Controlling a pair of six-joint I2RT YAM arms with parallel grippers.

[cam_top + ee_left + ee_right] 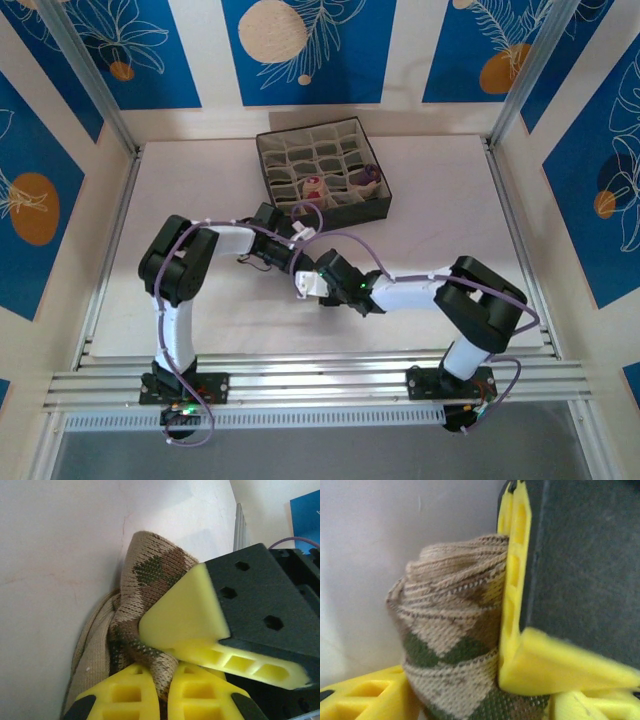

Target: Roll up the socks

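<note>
Jaws of the left gripper clenched on the diamond-patterned sock (450, 630).
Left gripper (160, 685) pinches an edge, right gripper (475, 702) is still closing around the roll, near the compartment box (338, 213).

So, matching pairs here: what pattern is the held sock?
The sock: beige, brown and dark-green diamonds; clearest in the right wrist view.

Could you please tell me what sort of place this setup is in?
Probably a lab robot cell: aluminium frame, printed blue wall panels, two arms bolted to a white table.
</note>
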